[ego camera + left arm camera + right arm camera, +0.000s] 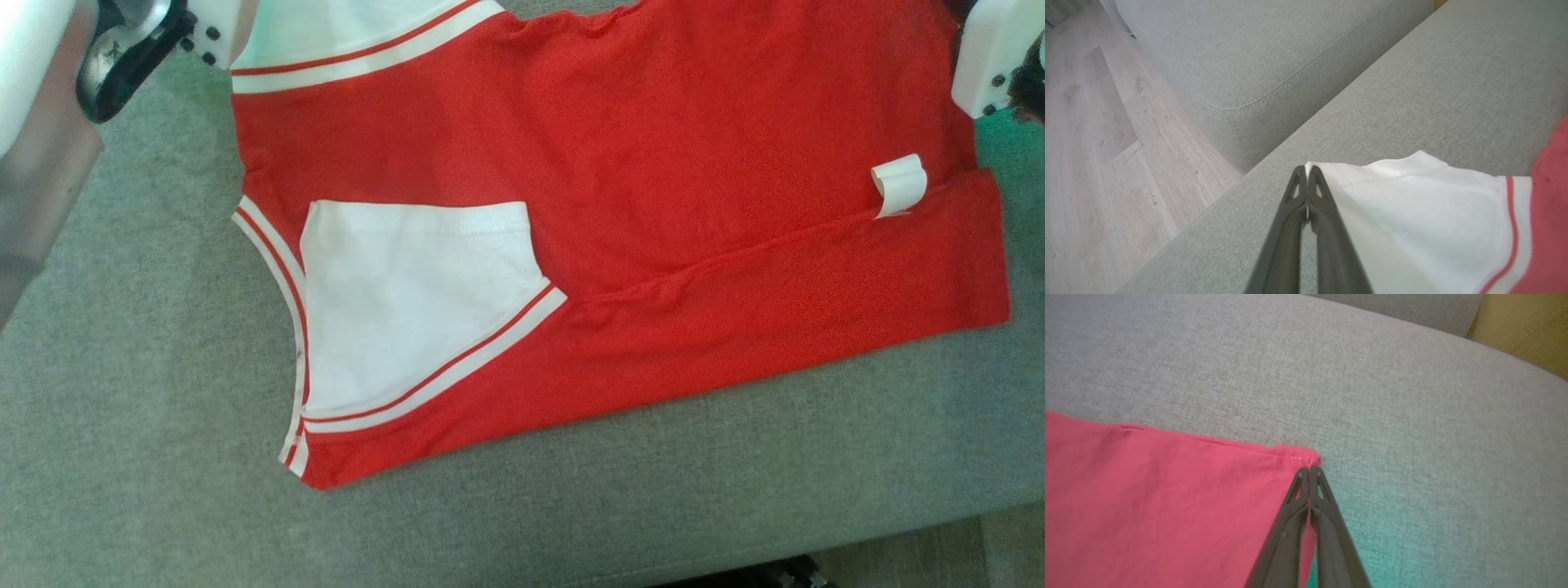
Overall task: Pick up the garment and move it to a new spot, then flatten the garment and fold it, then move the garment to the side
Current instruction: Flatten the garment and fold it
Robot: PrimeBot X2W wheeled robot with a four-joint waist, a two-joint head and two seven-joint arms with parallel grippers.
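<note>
The garment point(653, 163) is a red shirt with white sleeves and red-and-white trim, lying mostly flat on the grey sofa seat point(147, 343). One white sleeve point(408, 302) is folded in over its front, and a white label point(898, 184) curls up near the hem. In the left wrist view my left gripper point(1306, 168) is shut on the corner of the other white sleeve point(1412, 208). In the right wrist view my right gripper point(1309, 470) is shut on a corner of the red hem point(1167, 498). The pale wrist housings show at the head view's top corners.
The seat's front edge point(816, 539) runs along the lower right, with wooden floor point(1094, 143) beyond it. A second grey cushion point(1274, 61) lies across a gap from the seat. A yellow cushion point(1527, 330) sits at the far corner.
</note>
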